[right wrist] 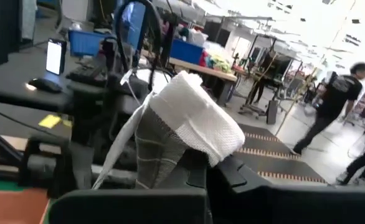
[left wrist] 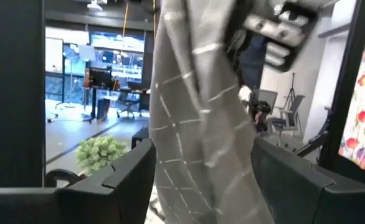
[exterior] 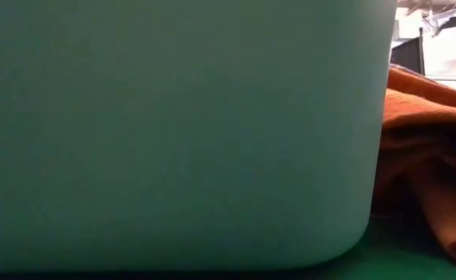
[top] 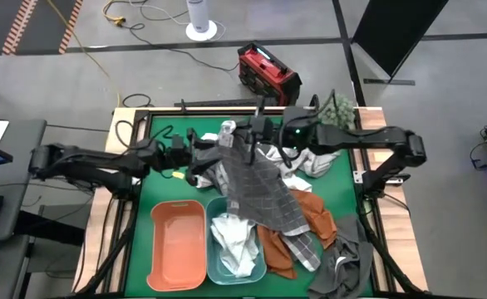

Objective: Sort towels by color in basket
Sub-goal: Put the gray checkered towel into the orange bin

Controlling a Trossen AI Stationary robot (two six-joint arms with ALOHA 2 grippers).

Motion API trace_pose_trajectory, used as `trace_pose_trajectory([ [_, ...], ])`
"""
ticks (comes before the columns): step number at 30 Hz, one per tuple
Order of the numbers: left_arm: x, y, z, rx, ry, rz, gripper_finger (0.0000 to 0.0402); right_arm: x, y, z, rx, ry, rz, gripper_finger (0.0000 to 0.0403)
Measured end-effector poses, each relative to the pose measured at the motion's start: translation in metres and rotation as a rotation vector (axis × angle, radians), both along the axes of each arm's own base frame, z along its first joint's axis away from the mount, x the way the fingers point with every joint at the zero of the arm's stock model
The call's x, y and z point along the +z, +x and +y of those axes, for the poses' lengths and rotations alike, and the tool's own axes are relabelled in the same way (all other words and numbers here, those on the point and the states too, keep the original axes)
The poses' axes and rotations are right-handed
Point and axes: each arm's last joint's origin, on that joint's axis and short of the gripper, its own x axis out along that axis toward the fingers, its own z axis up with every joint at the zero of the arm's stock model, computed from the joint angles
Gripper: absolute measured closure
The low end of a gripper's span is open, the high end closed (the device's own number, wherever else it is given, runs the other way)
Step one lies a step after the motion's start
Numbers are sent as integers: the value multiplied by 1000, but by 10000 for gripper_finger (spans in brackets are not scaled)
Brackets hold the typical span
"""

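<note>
Two claws meet over the far middle of the table (top: pixel 156 137), only the right one holding a grey plaid towel (top: pixel 258 187). The right claw (top: pixel 256 133) is pressed together on the towel's upper edge, so the cloth hangs free and its colour can be judged. The left claw (top: pixel 200 159) stands just beside the hanging cloth with fingers (left wrist: pixel 117 180) spread; in the left wrist view the plaid drapes between them without being gripped. Near the front sit an empty orange basket (top: pixel 179 245) at left and a pale teal basket (top: pixel 237 249) to its right, holding a light towel (top: pixel 235 241). Rust-orange towels (top: pixel 314 216) and dark grey towels (top: pixel 347 262) lie heaped at right, unsorted. The plaid's lower end trails over that heap, a likely snag.
</note>
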Motion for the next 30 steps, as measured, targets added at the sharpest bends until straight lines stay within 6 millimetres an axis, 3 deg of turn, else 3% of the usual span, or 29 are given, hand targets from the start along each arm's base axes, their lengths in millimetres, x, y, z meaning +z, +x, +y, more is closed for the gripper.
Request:
trace_pose_trajectory([
  [12,12,63,7,-19,49,49,152,-3,5,7,55,5,-17,379],
  [14,12,69,7,-36,77,56,167,-3,5,10,63,6,-6,370],
  [17,8,73,5,-44,100,75,234,-6,5,14,72,9,26,353],
  [20,6,74,5,-69,112,82,341,-10,5,15,76,16,75,336],
  [22,7,73,4,-103,109,73,384,-13,4,17,80,30,105,322],
  [26,23,58,-1,-198,128,60,397,-8,-10,25,91,52,157,283],
  [30,47,28,-7,-275,158,68,399,1,-33,36,79,93,227,237],
])
